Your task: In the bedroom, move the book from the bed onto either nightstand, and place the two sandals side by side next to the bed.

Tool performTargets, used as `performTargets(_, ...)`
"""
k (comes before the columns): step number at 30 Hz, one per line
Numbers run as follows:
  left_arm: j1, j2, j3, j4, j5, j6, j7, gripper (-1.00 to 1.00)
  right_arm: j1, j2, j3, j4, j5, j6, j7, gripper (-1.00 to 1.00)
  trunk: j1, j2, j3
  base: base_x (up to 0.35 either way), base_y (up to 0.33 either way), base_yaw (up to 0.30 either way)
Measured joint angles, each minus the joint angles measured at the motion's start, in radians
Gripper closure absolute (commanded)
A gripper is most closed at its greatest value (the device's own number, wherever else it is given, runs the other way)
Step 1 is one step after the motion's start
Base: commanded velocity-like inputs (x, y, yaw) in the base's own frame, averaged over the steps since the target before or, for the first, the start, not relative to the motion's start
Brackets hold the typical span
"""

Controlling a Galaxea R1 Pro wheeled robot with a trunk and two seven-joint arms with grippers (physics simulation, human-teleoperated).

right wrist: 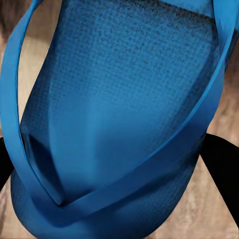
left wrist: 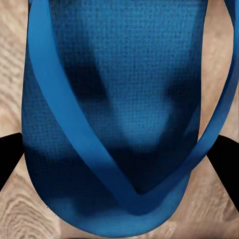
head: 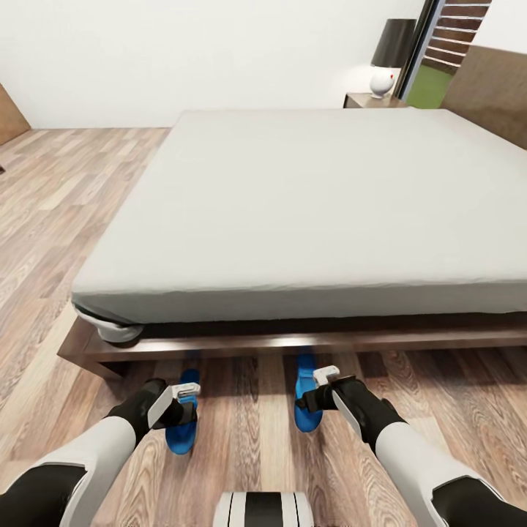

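Observation:
Two bright blue sandals are low over the wood floor by the bed's [head: 307, 212] near edge, about three sandal widths apart. My left gripper [head: 184, 401] is shut on the left sandal [head: 180, 433], whose sole [left wrist: 119, 99] lies between the dark fingers [left wrist: 9, 162]. My right gripper [head: 320, 386] is shut on the right sandal [head: 307, 419], whose sole [right wrist: 124, 109] sits slightly tilted between its fingers [right wrist: 224, 169]. The nightstand [head: 366, 100] with its black-shaded lamp [head: 389, 58] stands at the bed's far corner. The book is out of view; the mattress top is bare.
The dark wooden bed frame [head: 293, 342] juts out just beyond the sandals. Open plank floor [head: 66, 205] stretches to the left of the bed. A window [head: 439, 51] and the headboard [head: 490, 88] are at the far right.

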Motion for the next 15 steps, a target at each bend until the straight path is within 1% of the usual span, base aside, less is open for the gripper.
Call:
performTargets(3, 0.0, -0.001, 0.0, 0.001, 0.0, -0.039, -0.001, 1.0, 0.0, 0.001, 0.002, -0.04, -0.001, 0.014, 0.002, 1.0, 0.001, -0.001, -0.012, 0.001, 0.0, 0.0)
performTargets(5, 0.0, -0.001, -0.001, 0.003, -0.001, -0.071, -0.001, 1.0, 0.001, 0.001, 0.004, -0.075, -0.001, 0.045, 0.003, 1.0, 0.002, -0.001, -0.019, 0.0, 0.0, 0.0)
performTargets(6, 0.0, -0.001, -0.001, 0.004, -0.001, -0.083, -0.001, 1.0, 0.002, 0.001, 0.006, -0.096, 0.01, 0.064, 0.003, 1.0, 0.003, -0.001, -0.023, 0.0, 0.0, 0.0)
performTargets(8, 0.0, -0.001, -0.001, 0.004, -0.001, -0.094, -0.001, 1.0, 0.002, 0.001, 0.007, -0.119, 0.011, 0.084, 0.003, 1.0, 0.004, -0.002, -0.031, 0.0, 0.0, 0.0)
performTargets(12, 0.0, -0.001, -0.002, 0.005, -0.001, -0.101, -0.001, 1.0, 0.002, 0.001, 0.007, -0.14, 0.0, 0.095, 0.003, 1.0, 0.005, -0.003, -0.046, 0.0, 0.0, 0.0)
performTargets(15, 0.0, -0.002, -0.001, 0.011, -0.003, -0.149, -0.001, 1.0, 0.002, 0.001, 0.009, -0.142, 0.0, 0.097, 0.003, 1.0, 0.007, -0.004, -0.058, 0.0, 0.0, 0.0)
